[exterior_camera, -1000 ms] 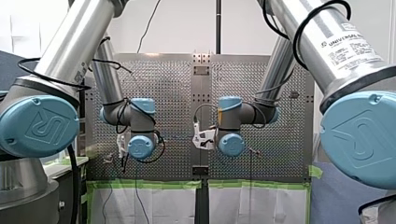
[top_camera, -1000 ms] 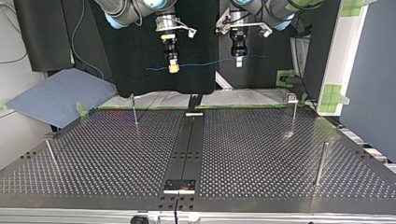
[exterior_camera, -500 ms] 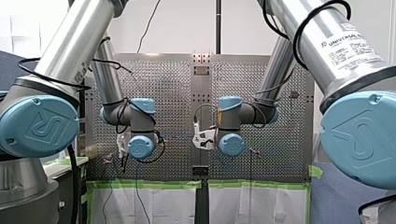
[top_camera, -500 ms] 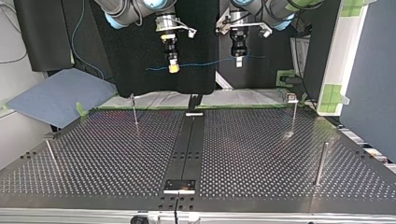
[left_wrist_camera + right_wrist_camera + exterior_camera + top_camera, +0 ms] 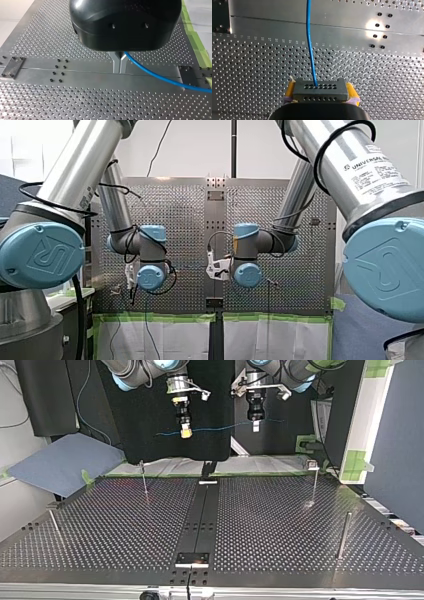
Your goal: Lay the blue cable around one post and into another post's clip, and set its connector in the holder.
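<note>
Above the perforated surface [image 5: 280, 525], upper centre of the top view, the right fingers [image 5: 351, 92] clamped the grey connector [image 5: 320, 90]. The left fingers [image 5: 116, 62] pinched the blue cable [image 5: 160, 77], seemingly light and limp.

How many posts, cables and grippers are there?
Posts: 4
Cable: 1
Grippers: 2
Total: 7
</note>
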### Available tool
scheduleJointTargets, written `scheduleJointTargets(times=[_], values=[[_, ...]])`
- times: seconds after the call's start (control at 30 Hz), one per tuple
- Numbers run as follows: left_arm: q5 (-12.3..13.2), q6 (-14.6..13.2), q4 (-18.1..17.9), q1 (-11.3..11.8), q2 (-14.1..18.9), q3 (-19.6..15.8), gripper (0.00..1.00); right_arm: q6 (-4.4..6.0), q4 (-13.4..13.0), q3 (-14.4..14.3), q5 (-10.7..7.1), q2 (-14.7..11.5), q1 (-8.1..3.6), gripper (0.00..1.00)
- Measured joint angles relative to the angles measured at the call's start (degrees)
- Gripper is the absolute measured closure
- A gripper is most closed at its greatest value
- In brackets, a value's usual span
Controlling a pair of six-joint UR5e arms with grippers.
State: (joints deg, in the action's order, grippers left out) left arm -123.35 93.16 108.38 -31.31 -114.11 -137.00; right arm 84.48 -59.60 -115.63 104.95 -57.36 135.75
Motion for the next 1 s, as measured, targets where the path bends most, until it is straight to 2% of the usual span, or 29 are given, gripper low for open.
scheduleJointTargets(times=[0.8, 1.0], values=[[0.1, 0.0, 0.0, -0.1, 0.0, 0.1, 1.00, -0.01, 0.0, 0.0, -0.03, 0.0, 0.00, 1.00], [0.7, -0.1, -1.5, -0.3, -2.0, 0.2, 1.00, -0.08, 0.0, 0.0, -0.01, 0.0, 0.00, 1.00]])
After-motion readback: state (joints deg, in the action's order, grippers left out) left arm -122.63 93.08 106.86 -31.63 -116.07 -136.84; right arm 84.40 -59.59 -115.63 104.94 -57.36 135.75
